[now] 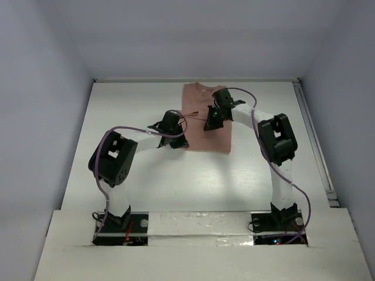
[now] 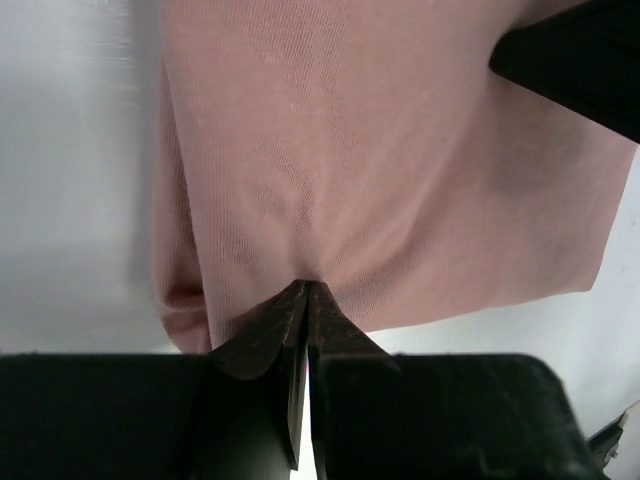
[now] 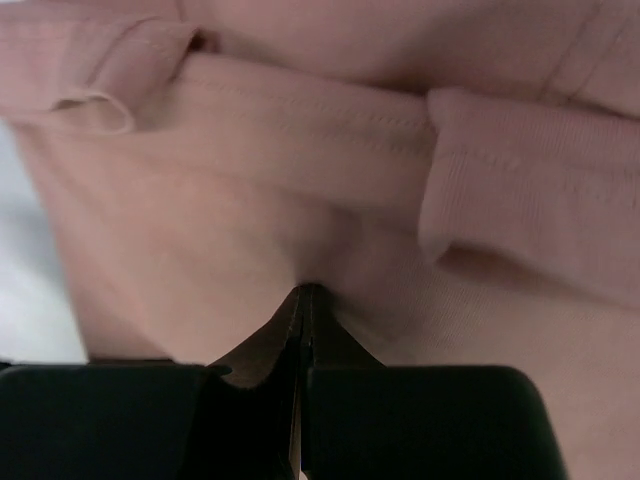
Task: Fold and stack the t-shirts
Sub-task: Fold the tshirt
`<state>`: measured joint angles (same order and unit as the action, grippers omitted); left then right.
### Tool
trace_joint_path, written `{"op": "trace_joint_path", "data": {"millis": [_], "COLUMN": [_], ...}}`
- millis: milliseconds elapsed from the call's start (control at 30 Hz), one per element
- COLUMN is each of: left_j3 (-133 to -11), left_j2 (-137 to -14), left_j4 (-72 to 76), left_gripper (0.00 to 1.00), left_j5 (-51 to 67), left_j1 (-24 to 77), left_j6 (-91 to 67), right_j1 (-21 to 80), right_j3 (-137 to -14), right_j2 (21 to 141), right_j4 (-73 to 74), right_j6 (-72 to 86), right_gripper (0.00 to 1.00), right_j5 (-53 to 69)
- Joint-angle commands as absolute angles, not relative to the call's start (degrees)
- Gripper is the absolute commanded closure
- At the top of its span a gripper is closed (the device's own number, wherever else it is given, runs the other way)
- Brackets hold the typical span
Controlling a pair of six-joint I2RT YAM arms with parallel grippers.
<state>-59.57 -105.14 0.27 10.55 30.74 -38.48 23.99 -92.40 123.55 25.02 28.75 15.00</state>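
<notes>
The dusty-pink cloth t-shirt (image 1: 206,140) lies lengthwise, collar far, at the far middle of the white table (image 1: 146,181), the left gripper (image 1: 184,143) clamped shut on its near-left edge, the right gripper (image 1: 211,124) pinching cloth farther up, mid-shirt.

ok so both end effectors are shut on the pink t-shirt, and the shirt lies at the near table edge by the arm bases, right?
Not the near edge: the top external view shows the t-shirt at the far side of the table. Otherwise right: left end effector and right end effector are shut on it, cloth puckering at their tips.
</notes>
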Motion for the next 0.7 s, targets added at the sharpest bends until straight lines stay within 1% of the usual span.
{"op": "trace_joint_path", "data": {"millis": [0,100,233,267,333,367,433,467,500,533,567,600,633,667], "left_j3": [-54.1,-51.9,-49.8,-49.1,-48.4,-48.2,-48.1,-48.3,-48.7,-49.0,-49.6,-49.8,-50.0,-50.2], "left_j2": [-104.3,-104.2,-103.7,-103.6,-103.4,-103.3,-103.1,-103.0,-103.0,-102.7,-102.3,-101.9,-101.0,-100.5], "left_j4": [2.4,2.9,2.1,1.8,1.8,1.4,1.0,0.5,0.1,0.1,-1.9,-2.3,-2.8,-3.9], "left_gripper": [1.00,1.00,1.00,1.00,1.00,1.00,1.00,1.00,1.00,1.00,1.00,1.00,1.00,1.00], "left_j5": [8.7,8.9,8.0,7.8,7.6,7.5,6.7,6.4,6.1,5.2,5.0,4.8,4.3,4.0], "left_j1": [30.9,30.9,30.9,30.9,30.9,30.9,30.9,30.9,30.9,30.9,30.9,30.9,30.9,30.9], "left_j6": [-38.5,-38.3,-37.2,-37.1,-36.9,-36.8,-36.7,-36.4,-36.2,-36.0,-35.3,-35.1,-34.7,-34.3], "right_j1": [23.4,23.4,23.4,22.6,21.5,20.9,18.8,18.1,16.5,15.8,15.8,15.8,15.8,15.8], "right_j3": [-96.8,-97.5,-104.6,-109.4,-115.3,-123.1,-131.6,-135.8,-142.7,-143.6,-142.1,-138.6,-128.8,-124.1], "right_j2": [124.4,126.4,131.8,133.3,138.0,139.8,145.7,147.6,149.2,149.9,148.5,146.3,140.5,137.8], "right_j4": [20.7,18.0,15.6,14.7,14.1,15.6,18.0,21.6,23.7,25.2,25.4,24.3,22.8,19.8], "right_j6": [29.8,30.8,31.5,31.6,32.3,33.0,33.6,34.3,34.4,34.0,33.1,31.7,29.0,28.0], "right_gripper": [1.00,1.00,1.00,1.00,1.00,1.00,1.00,1.00,1.00,1.00,1.00,1.00,1.00,1.00], "right_j5": [12.7,9.5,3.0,1.6,1.5,1.4,2.1,3.8,5.3,7.3,10.0,9.6,8.7,7.6]}}
